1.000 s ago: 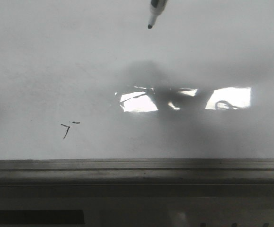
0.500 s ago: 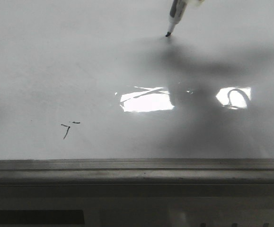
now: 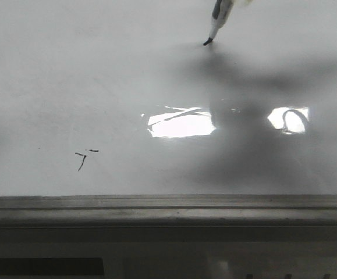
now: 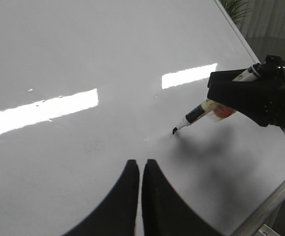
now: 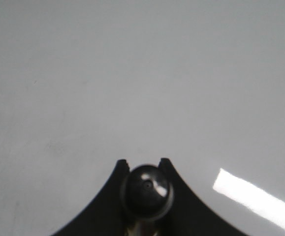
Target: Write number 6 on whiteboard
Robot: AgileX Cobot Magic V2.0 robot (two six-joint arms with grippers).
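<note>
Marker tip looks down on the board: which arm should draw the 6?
Right. Its gripper holds the marker, tip touching the whiteboard. The left gripper is shut and empty.

Green potted plant (image 4: 237,7) beyond the far corner, grey curtain (image 4: 275,19) beside it, dim room
</note>
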